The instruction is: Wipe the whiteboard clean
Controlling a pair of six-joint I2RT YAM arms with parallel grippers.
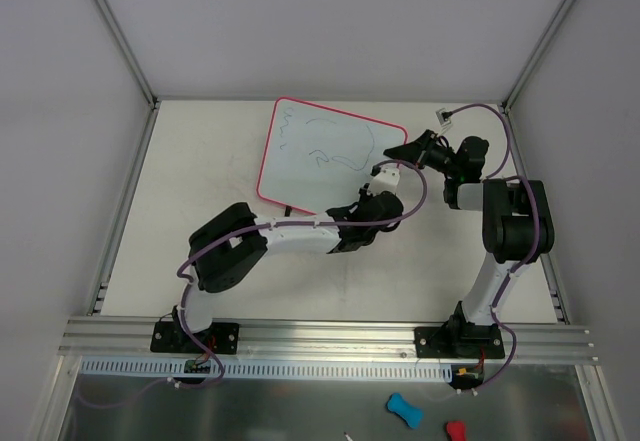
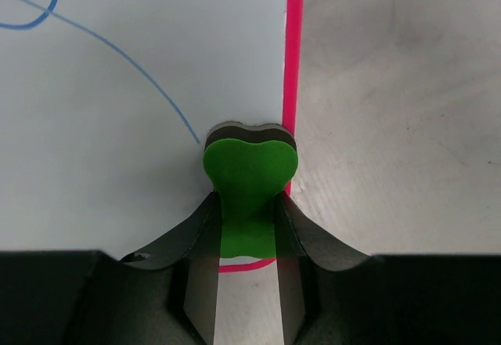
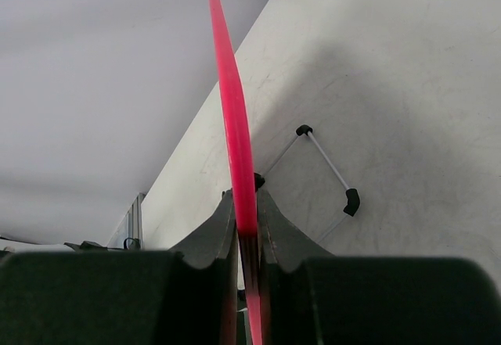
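Note:
The whiteboard (image 1: pixel 320 156), white with a pink-red frame, stands tilted at the back middle of the table, with blue scribbles (image 1: pixel 322 149) on it. My right gripper (image 1: pixel 408 149) is shut on the frame's right corner; in the right wrist view the frame (image 3: pixel 235 126) runs edge-on between the fingers of the gripper (image 3: pixel 244 196). My left gripper (image 1: pixel 385 176) is shut on a green eraser (image 2: pixel 249 165) with a dark pad, pressed on the board (image 2: pixel 117 126) at its lower right corner, beside the frame (image 2: pixel 294 63). A blue line (image 2: pixel 117 52) ends at the eraser.
A thin white wire leg with two black feet (image 3: pixel 329 165) shows behind the board, over the table. My right wrist camera shows at the back right. A blue eraser (image 1: pixel 403 410) and a red one (image 1: pixel 455 431) lie on the metal shelf in front of the arm bases.

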